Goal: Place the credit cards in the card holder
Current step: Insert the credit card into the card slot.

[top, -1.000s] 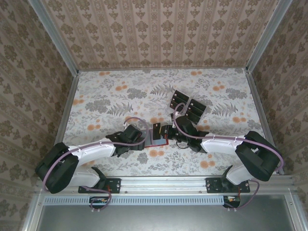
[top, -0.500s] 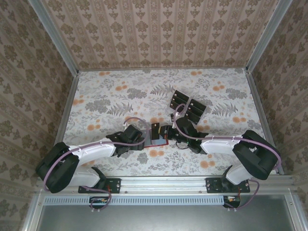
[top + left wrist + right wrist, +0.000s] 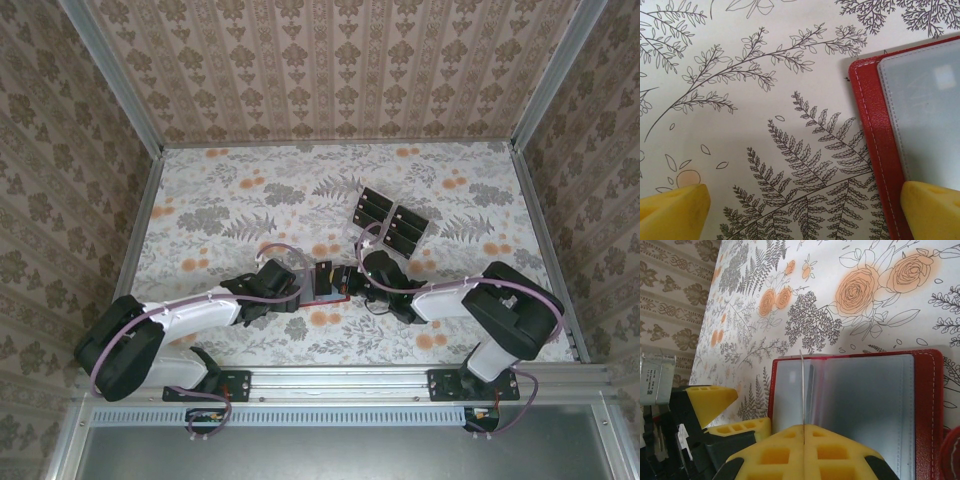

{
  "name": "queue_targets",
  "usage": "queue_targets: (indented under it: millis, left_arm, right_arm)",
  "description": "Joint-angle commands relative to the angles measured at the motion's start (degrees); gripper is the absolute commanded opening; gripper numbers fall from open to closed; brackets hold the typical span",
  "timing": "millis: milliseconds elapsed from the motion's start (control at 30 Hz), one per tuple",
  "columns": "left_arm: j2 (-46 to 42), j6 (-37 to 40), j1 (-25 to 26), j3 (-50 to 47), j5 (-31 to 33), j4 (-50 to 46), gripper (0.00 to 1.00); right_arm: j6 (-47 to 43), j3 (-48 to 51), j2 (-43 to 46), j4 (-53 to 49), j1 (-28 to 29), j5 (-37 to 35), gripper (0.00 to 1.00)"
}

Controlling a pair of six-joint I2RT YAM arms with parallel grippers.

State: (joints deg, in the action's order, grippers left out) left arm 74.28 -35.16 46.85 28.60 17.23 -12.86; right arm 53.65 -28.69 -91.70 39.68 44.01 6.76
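The right gripper [image 3: 804,429] had its 2 yellow jaws pressed together on a credit card [image 3: 802,385] (seen edge-on, a thin pale line rising from between them). The card was held slanted over the open card holder [image 3: 865,395], whose red cover lay flat on the floral table [image 3: 880,305] with its greyish pockets facing up. Whether the card's edge had entered a pocket could not be told. The left gripper [image 3: 802,212] had its jaws spread wide and held nothing. One fingertip [image 3: 932,210] sat over the holder's red border, the other over bare table. From above, more credit cards [image 3: 390,218] lay in 2 groups farther back, well apart from the holder. A grey label [image 3: 657,372] at the left of the right wrist view bore print too small to read.
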Motion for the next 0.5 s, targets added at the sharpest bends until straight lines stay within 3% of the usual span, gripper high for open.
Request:
queue_targets:
  millis: [0,467]
  left_arm:
    - [0.25,-1.12,0.34,-0.06,1.24,-1.37,1.0]
    - [0.16,-1.31,0.35,-0.56,1.22,-0.85,1.0]
  right_arm:
    - [1.27,0.82,-1.76,4.39,-0.31,0.63,0.0]
    - [2.57,1.95,-4.16,7.38,-0.28,1.31,0.0]
